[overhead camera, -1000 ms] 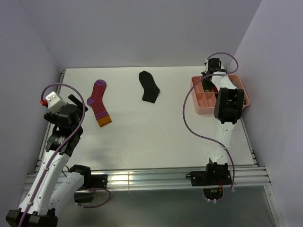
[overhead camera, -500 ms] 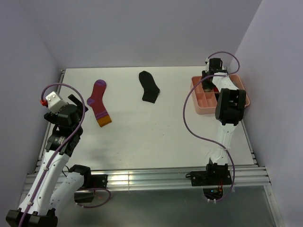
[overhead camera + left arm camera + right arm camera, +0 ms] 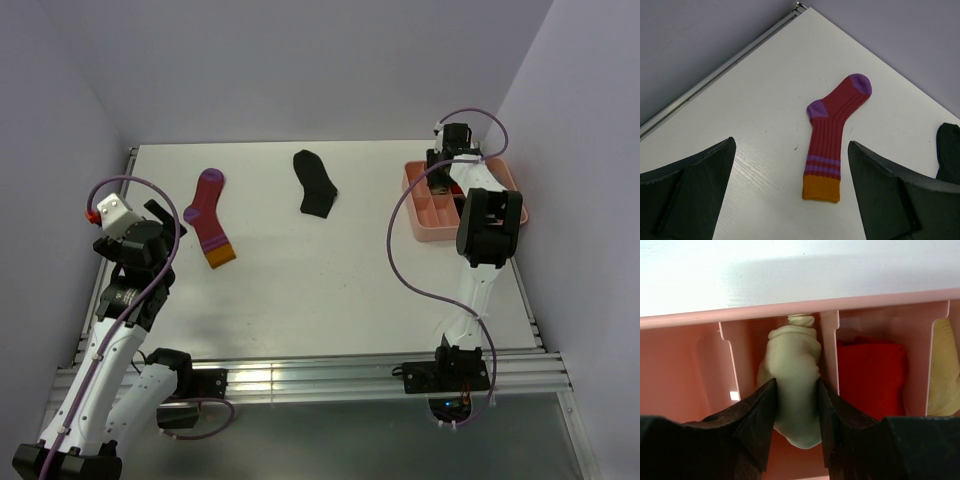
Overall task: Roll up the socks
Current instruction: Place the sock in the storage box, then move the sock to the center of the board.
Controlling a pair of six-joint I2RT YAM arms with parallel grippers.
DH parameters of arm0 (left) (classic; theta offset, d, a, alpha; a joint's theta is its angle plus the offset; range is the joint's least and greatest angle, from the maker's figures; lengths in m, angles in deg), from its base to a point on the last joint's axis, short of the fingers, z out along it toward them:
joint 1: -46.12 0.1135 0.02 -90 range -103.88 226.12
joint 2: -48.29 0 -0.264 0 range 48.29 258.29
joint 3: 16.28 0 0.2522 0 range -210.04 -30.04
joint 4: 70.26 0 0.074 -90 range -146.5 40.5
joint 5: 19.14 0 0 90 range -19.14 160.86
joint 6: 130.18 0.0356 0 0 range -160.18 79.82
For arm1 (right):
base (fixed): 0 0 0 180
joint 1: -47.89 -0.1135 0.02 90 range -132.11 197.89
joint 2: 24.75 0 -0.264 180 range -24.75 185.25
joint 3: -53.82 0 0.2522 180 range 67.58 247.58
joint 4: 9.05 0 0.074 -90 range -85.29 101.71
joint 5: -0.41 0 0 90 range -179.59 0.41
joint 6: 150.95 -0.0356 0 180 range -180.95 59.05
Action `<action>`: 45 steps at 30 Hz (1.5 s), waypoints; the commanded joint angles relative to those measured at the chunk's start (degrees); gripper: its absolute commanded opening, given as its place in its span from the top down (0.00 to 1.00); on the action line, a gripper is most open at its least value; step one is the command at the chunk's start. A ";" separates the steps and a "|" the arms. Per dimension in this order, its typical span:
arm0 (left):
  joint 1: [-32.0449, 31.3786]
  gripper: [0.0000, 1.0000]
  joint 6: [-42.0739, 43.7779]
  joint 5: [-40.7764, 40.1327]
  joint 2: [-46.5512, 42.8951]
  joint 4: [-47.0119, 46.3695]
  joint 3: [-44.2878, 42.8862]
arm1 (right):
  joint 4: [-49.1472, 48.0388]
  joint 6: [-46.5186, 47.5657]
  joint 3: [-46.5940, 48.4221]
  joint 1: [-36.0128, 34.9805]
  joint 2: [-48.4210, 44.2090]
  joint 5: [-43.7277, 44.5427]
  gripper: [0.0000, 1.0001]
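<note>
Over the pink compartment tray (image 3: 415, 215) at the table's (image 3: 330, 290) right edge, the right gripper (image 3: 795, 385) reaches down into one narrow compartment, its dark fingers (image 3: 760, 410) flanking and touching a bundled cream sock (image 3: 792, 360) that sits between the dividers. Whether they are pinching the bundle or have let go of it cannot be told from the wrist view. A red fabric bundle (image 3: 870, 375) fills the compartment alongside, and a pale yellow one (image 3: 945, 370) shows at the frame's edge. Well apart, on the left half of the table, a magenta sock (image 3: 832, 135) with purple stripes and an orange end lies flat, with a black ankle sock (image 3: 316, 185) spread out nearer the middle. The left gripper (image 3: 791, 150) hangs above the table with its jaws spread wide, holding nothing, the magenta sock in its sights. By this evidence the cream sock looks rolled and stowed, while the magenta and black socks are not yet rolled.
</note>
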 commanded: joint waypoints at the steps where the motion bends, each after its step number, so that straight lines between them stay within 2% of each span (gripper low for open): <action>1: 0.32 0.01 0.70 0.50 -0.48 -1.79 0.13 | -0.62 0.45 0.09 -0.05 -2.62 -1.15 0.55; 8: 0.32 0.01 0.61 0.67 -0.48 -1.79 0.22 | 3.60 0.18 3.60 -0.05 1.42 -0.89 0.53; 14: 0.32 0.01 0.52 1.11 -0.21 -1.96 0.13 | 2.72 0.10 2.02 -0.13 -0.06 -0.28 0.51; 21: 0.32 0.01 0.52 1.46 -0.21 -1.96 0.22 | -1.14 -0.52 -2.72 -0.13 -7.35 -0.10 0.49; 29: 0.32 0.01 0.26 1.46 -0.56 -1.79 0.22 | -4.13 -3.77 -6.32 -1.36 -20.26 -1.85 0.48; 33: 0.41 0.00 0.08 1.72 -0.74 -1.52 0.05 | -4.57 -7.27 -6.59 -4.87 -22.65 -4.14 0.45; 37: 0.41 0.00 -0.18 1.37 -1.09 -1.35 0.13 | -6.32 -11.93 -6.33 -12.59 -21.60 -5.11 0.44; 45: 0.49 0.01 -0.53 1.55 -1.71 -0.82 0.31 | -13.18 -21.16 -3.88 -25.79 -12.12 -10.64 0.44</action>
